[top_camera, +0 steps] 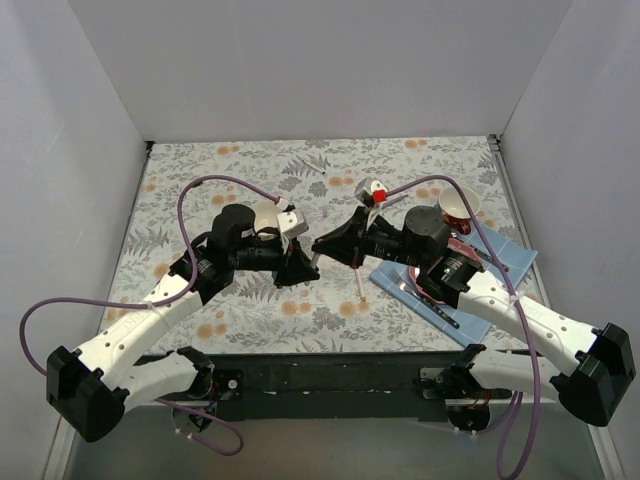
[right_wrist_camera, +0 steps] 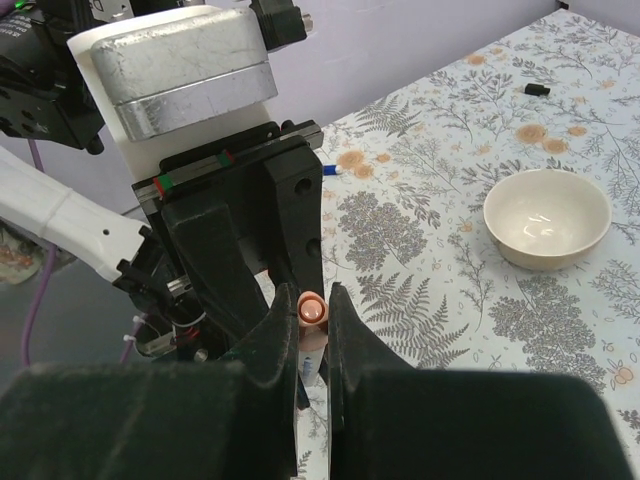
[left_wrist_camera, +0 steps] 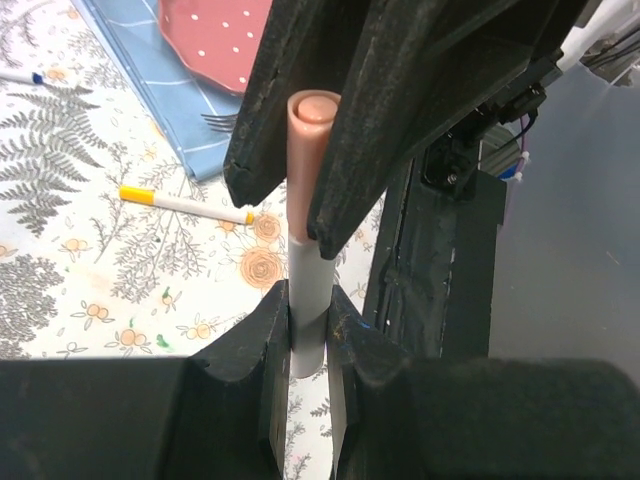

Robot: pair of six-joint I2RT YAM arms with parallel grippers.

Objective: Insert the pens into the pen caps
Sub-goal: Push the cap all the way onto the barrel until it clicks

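Observation:
My left gripper (left_wrist_camera: 308, 298) is shut on the pale barrel of a pen (left_wrist_camera: 308, 268), which stands upright between its fingers. My right gripper (right_wrist_camera: 312, 300) is shut on an orange-pink pen cap (right_wrist_camera: 312, 311), which also shows in the left wrist view (left_wrist_camera: 312, 150). Cap and barrel are in line, end to end. The right gripper's fingers hide where they meet. In the top view the left gripper (top_camera: 299, 264) and the right gripper (top_camera: 322, 243) meet tip to tip above the cloth's middle. A yellow-ended pen (left_wrist_camera: 185, 205) and a blue-ended pen (left_wrist_camera: 20, 76) lie on the cloth. A black cap (right_wrist_camera: 537, 89) lies far off.
A cream bowl (right_wrist_camera: 547, 215) stands behind the left gripper. A blue napkin (top_camera: 505, 258) lies at the right with a red dotted plate (left_wrist_camera: 215, 40) and a fork (left_wrist_camera: 220, 121) on it. Another pen (top_camera: 358, 284) lies near the napkin's left edge.

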